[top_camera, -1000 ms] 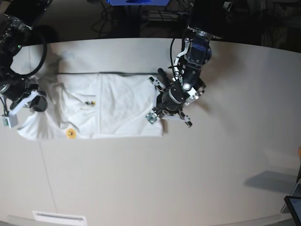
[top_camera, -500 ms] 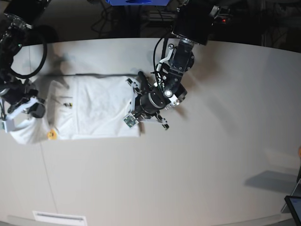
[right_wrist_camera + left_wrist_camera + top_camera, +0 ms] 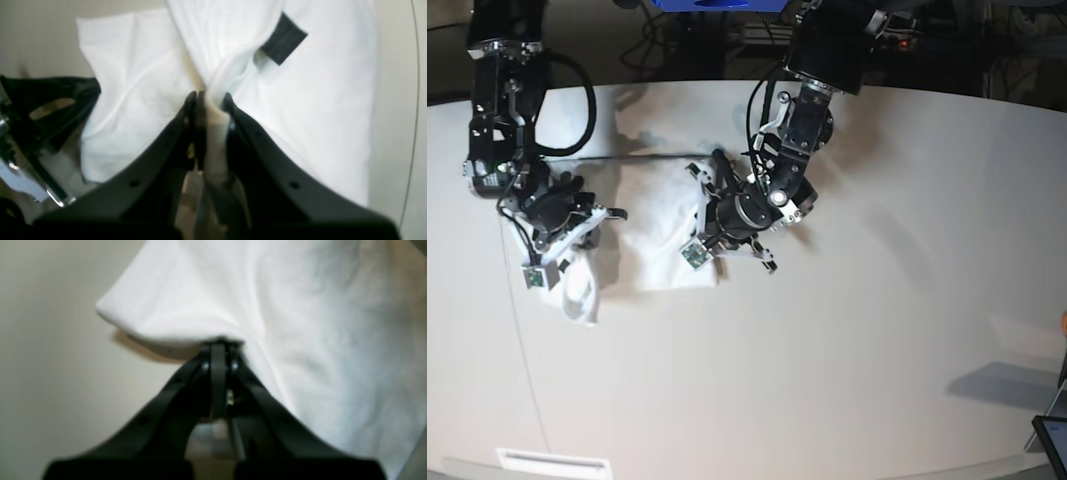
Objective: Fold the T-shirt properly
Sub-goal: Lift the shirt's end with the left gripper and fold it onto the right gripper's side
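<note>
Bench: pale, smooth bench (image 3: 847, 360); its near part, nearest the base camera, lies bare, and all the work sits toward its far left part.
Shirt: large white short-sleeved cotton T-shirt (image 3: 662, 240), plain side up, lying bunched on the far left part of the bench between the two arms; one part droops in a loose fold (image 3: 577, 295) on the side of the shirt under the right arm.
Tag: small black fabric tag (image 3: 283, 38) shows on the shirt, just past the right fingers in the right wrist view.
Right fingers: right gripper (image 3: 555, 238), at the shirt's edge on the left of the base view, is clenched on a gathered ridge of the shirt; cloth runs between its black fingers (image 3: 186, 110).
Left fingers: left gripper (image 3: 709, 232), at the shirt's opposite edge, is pinched tight on the white hem; in the left wrist view its fingers (image 3: 218, 353) meet right at the cloth's lip.
Right arm pose: forearm comes down from the far left corner, wrist bent so the fingers point down and inward toward the shirt.
Left arm pose: reaches from the far edge, elbowed over the shirt, wrist tilted down, fingers low at the cloth.
Step in hand: probably carrying one end of the shirt across toward the other to make a crosswise fold.
Doing it well: hold both grips at even height and tension, travel level so the lower layer does not drag, line up the edges before letting go, and smooth the drooping fold rather than trapping it.
</note>
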Motion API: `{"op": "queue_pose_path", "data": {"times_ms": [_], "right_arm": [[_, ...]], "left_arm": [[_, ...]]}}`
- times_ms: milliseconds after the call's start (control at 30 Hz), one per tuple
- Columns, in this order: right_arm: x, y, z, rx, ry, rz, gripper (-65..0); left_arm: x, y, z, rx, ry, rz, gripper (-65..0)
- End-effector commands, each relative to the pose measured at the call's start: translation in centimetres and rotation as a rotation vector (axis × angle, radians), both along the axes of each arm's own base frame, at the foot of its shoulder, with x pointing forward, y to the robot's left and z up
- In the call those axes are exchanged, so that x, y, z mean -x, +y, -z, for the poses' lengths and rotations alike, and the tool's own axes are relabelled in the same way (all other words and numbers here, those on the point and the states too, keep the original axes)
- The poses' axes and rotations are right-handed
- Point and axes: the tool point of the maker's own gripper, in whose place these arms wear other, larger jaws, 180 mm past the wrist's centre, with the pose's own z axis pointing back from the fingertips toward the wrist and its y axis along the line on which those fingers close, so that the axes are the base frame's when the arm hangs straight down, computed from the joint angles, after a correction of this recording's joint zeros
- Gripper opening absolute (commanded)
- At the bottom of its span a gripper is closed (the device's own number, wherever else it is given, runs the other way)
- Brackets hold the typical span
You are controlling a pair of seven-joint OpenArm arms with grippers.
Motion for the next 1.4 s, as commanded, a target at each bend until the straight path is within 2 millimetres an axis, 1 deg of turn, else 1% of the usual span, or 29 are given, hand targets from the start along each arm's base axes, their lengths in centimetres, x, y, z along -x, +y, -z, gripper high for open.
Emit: {"op": "queue_pose_path", "data": {"times_ms": [0, 233, 500, 567, 600, 667, 767, 833, 900, 967, 1033, 1100, 1167, 1233, 1300, 1367], "right_arm": [[-0.8, 0.5, -1.1, -0.003, -0.048, -0.006, -65.0], [0.1, 3.1, -0.1, -0.065, 0.016, 0.043, -65.0], [2.0, 6.1, 1.4, -0.128, 0.133, 0.15, -65.0], [2.2, 6.6, 1.6, -0.138, 0.151, 0.174, -65.0], [2.4, 6.6, 1.7, -0.14, 0.158, 0.186, -65.0], [2.4, 6.4, 1.8, -0.141, 0.165, 0.203, -65.0], [2.4, 6.3, 1.8, -0.139, 0.167, 0.205, -65.0], [2.3, 6.2, 1.8, -0.138, 0.165, 0.207, -65.0], [2.1, 6.3, 1.7, -0.139, 0.161, 0.208, -65.0], [2.0, 6.2, 1.5, -0.138, 0.155, 0.208, -65.0], [2.1, 6.7, 1.5, -0.141, 0.159, 0.197, -65.0], [1.9, 7.4, 1.4, -0.136, 0.153, 0.17, -65.0], [2.0, 7.9, 1.3, -0.14, 0.157, 0.17, -65.0], [2.0, 8.6, 1.2, -0.139, 0.155, 0.144, -65.0], [2.0, 9.6, 0.9, -0.141, 0.15, 0.114, -65.0], [1.9, 10.1, 0.8, -0.141, 0.147, 0.096, -65.0]], "left_arm": [[2.5, 2.4, 3.0, -0.145, 0.11, 0.025, -65.0], [2.5, 2.3, 3.0, -0.142, 0.11, 0.025, -65.0], [2.5, 2.0, 2.8, -0.131, 0.11, 0.024, -65.0], [2.4, 2.2, 2.7, -0.133, 0.103, 0.025, -65.0], [2.5, 2.4, 2.7, -0.136, 0.102, 0.02, -65.0], [2.1, 2.8, 2.0, -0.137, 0.078, 0.013, -65.0], [1.5, 4.6, 0.6, -0.15, 0.022, -0.002, -65.0], [0.7, 6.3, -0.5, -0.155, -0.013, -0.05, -65.0], [0.3, 7.9, -0.7, -0.176, -0.01, -0.095, -65.0], [0.3, 9.9, -0.5, -0.236, 0.008, -0.117, -65.0], [0.4, 11.2, -0.9, -0.287, -0.008, -0.107, -65.0], [0.8, 12.9, -1.3, -0.329, -0.014, -0.114, -65.0], [0.9, 14.2, -2.1, -0.356, -0.035, -0.128, -65.0], [1.4, 16.0, -2.3, -0.388, -0.032, -0.151, -65.0], [1.7, 17.2, -2.3, -0.409, -0.028, -0.166, -65.0], [2.2, 17.8, -2.0, -0.424, -0.016, -0.165, -65.0]]}}
